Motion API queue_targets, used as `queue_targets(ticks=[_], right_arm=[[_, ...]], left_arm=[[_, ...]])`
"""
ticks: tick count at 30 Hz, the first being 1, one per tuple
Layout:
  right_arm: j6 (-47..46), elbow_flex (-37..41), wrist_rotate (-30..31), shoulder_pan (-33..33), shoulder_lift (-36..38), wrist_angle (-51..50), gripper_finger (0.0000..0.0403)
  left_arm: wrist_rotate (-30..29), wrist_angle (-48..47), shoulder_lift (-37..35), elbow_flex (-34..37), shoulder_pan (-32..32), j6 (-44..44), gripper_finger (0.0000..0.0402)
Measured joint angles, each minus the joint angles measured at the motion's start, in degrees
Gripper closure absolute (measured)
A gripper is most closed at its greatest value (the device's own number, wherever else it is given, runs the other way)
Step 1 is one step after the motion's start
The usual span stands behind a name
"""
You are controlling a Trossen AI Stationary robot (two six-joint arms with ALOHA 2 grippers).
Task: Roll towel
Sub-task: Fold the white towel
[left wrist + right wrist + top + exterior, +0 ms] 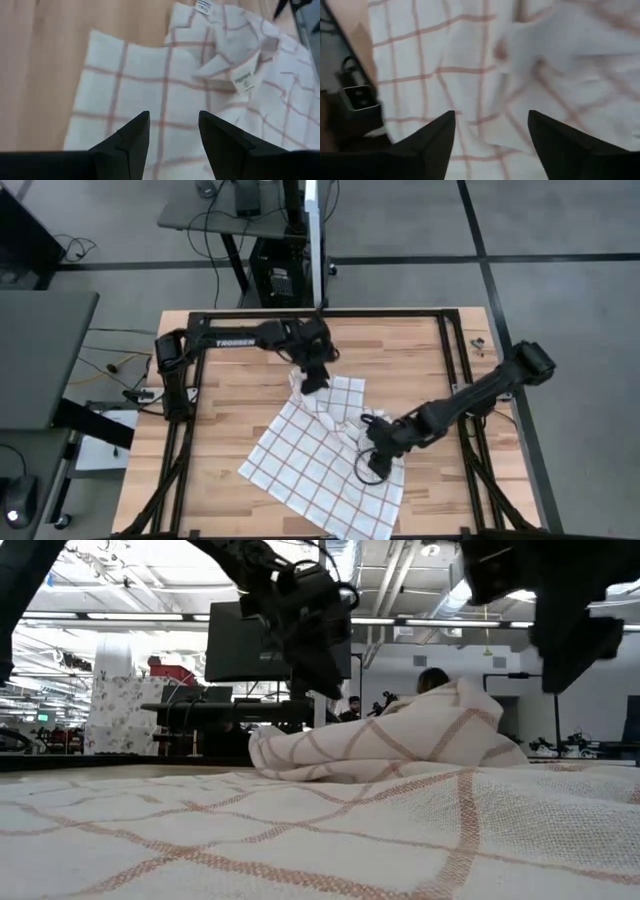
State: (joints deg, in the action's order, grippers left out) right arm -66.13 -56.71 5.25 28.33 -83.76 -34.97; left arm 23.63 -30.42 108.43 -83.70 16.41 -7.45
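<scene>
The white towel (320,455) with its red-brown grid lies mostly flat and diagonal on the wooden table. Its far corner is rumpled and folded over into a low heap (390,740). Two small white tags (243,80) show on the folded part. My left gripper (316,380) is open above the towel's far corner, with the cloth below its fingers (173,120). My right gripper (378,448) is open over the towel's right part (491,117). In the low view both grippers stand above the cloth.
A black metal frame (455,370) borders the wooden table top. Small items (478,345) lie at the far right of the table. A dark fixture (357,97) sits by the towel's edge. Bare wood (220,410) lies to the towel's left.
</scene>
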Motion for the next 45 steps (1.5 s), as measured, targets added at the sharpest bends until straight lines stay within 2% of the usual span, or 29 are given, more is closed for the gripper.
queue_targets(ticks=[2,4,8,15,19,22,25,30,31,37,42,45], right_arm=[[-0.5,0.0,3.02,1.47,1.96,-3.05,0.0154],[-0.48,0.0,4.72,2.42,3.49,-4.74,0.0154],[1.06,0.0,5.82,3.19,4.86,-7.33,0.0154],[3.62,0.09,6.5,3.22,4.75,-8.17,0.0154],[3.83,0.2,7.11,3.19,4.73,-8.25,0.0154],[3.75,0.2,7.24,3.19,4.73,-8.54,0.0154],[3.61,0.2,7.32,3.16,4.73,-8.62,0.0154],[3.61,0.2,8.45,2.17,4.73,-9.36,0.0154],[3.61,0.2,8.53,1.92,4.73,-9.58,0.0154],[3.64,0.2,8.6,0.33,4.84,-9.65,0.0154],[4.55,0.22,10.52,-2.34,4.93,-9.63,0.0154],[5.15,0.22,13.12,-4.8,4.93,-9.52,0.0154]], left_arm=[[-6.44,1.31,0.6,-0.88,-0.43,0.42,0.0248],[-10.33,1.7,2.31,-2.13,0.32,1.39,0.0248],[-11.68,-0.06,8.07,-4.2,2.45,2.99,0.0248],[-11.43,-5.93,16.09,-8.28,2.6,-1.51,0.0243],[-11.94,-5.81,17.82,-9.26,2.33,-4.93,0.0243],[-14.85,-6.32,17.91,-9.23,2.04,-7.29,0.0245],[-17.07,-6.61,17.96,-9.2,1.78,-10.63,0.0271],[-19.81,-6.56,18.25,-8.7,0.85,-15.53,0.0379],[-20.82,-6.24,18.35,-8.54,0.64,-15.81,0.0389],[-23.44,-11.32,14.77,-9.83,0.39,-11.97,0.04],[-27.01,-8.21,4.27,-10.95,2.57,-6.37,0.0401],[-28.01,-6.81,0.27,-10.8,5.63,-1.98,0.0401]])
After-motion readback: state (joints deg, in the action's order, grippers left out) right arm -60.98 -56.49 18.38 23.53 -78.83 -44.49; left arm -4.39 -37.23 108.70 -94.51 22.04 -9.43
